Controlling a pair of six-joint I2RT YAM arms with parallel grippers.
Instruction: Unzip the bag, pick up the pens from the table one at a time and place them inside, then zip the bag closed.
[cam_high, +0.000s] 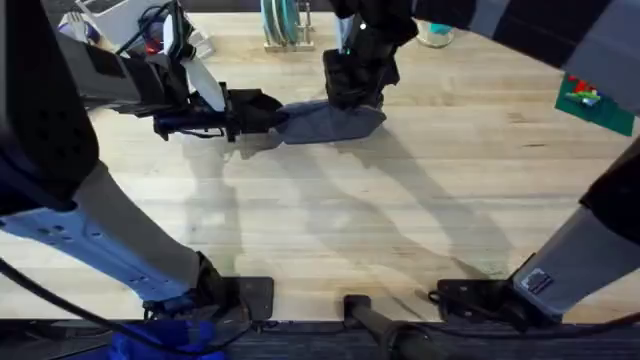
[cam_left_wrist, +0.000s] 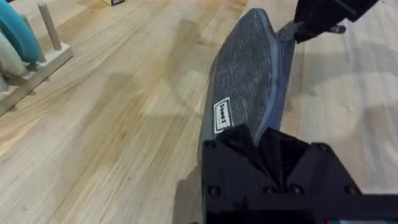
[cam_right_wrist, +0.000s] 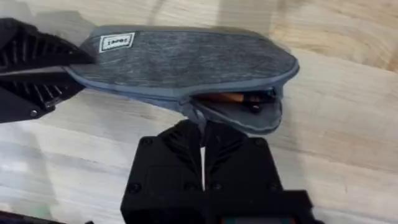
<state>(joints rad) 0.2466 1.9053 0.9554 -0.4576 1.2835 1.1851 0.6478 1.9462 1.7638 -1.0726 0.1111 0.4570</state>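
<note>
The blue-grey bag (cam_high: 335, 122) is held above the table (cam_high: 400, 220) toward the back middle. My left gripper (cam_high: 268, 113) is shut on the bag's left end, and in the left wrist view its fingers (cam_left_wrist: 261, 143) pinch the fabric next to a white label. My right gripper (cam_high: 355, 88) stands over the bag's right part, shut on the zip pull (cam_right_wrist: 198, 117). The zip gapes near the right end of the bag (cam_right_wrist: 186, 59), and an orange pen (cam_right_wrist: 225, 98) shows inside the opening. The left gripper (cam_right_wrist: 31, 74) holds the left end.
A wooden rack with teal and white plates (cam_high: 285, 25) stands at the back, close behind the bag. A green object (cam_high: 592, 100) lies at the far right, and cluttered items (cam_high: 110, 20) sit at the back left. Bare wood stretches in front of the bag.
</note>
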